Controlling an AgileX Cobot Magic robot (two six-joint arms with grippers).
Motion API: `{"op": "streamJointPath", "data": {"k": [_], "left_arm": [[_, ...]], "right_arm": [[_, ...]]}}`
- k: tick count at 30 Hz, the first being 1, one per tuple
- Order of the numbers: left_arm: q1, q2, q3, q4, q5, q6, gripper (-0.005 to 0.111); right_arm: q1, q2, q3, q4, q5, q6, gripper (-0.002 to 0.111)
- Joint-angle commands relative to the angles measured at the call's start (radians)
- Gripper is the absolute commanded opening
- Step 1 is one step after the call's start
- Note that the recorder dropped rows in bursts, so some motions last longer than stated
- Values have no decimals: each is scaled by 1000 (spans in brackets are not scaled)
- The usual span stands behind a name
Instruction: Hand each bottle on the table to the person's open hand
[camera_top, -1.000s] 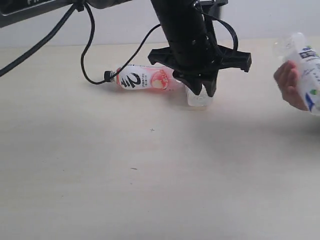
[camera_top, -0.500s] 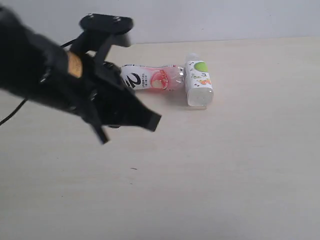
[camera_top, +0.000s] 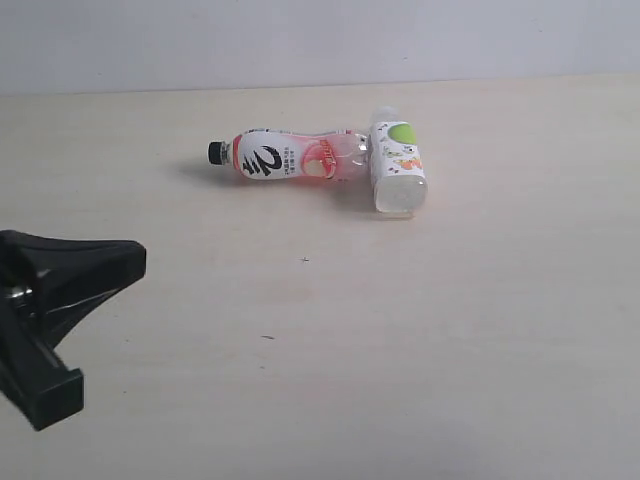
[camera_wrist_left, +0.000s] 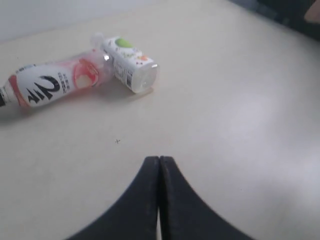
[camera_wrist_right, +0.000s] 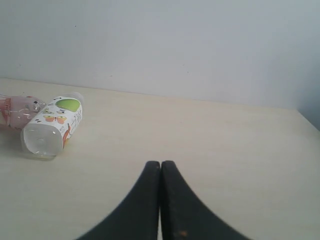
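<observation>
Exterior view: the table (camera_top: 450, 350) fills most of the frame, a pale beige wood-grain surface that meets a light wall (camera_top: 300, 40) at the far edge. A black part of the left arm (camera_top: 50, 290) occupies the lower left corner, well apart from both bottles; the jaw position cannot be read from this view.

In the left wrist view, the left gripper (camera_wrist_left: 159, 160) has its two black fingers pressed together along their length and holds nothing. In the right wrist view, the right gripper (camera_wrist_right: 160, 164) is likewise pressed together and empty.

The pink-red bottle (camera_top: 290, 160) lies on its side on the far half of the table, with its black cap (camera_top: 215, 152) pointing toward the left of the exterior view. The green-label bottle (camera_top: 397, 168) lies on its side at the other end of it, touching it, set crosswise with its clear base toward the camera. Two dark specks (camera_top: 305, 260) mark the bare table nearer the camera.
</observation>
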Motion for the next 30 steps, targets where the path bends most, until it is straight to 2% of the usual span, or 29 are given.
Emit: {"op": "streamJointPath", "data": {"k": [1,7,15,30], "left_arm": [[-3,-93,55,-1,-79,26,0],[-3,-124,56,-1,-79,86,0],[-3,-124,56,-1,-35,90,0],[-3,-124,56,-1,-35,93,0]], "right_arm": [[-4,-6,5,1,-8,-4,0],[-4,-6,5,1,-8,-4,0],[-4,-6,5,1,-8,-4,0],[-4,-6,5,1,-8,-4,0]]}}
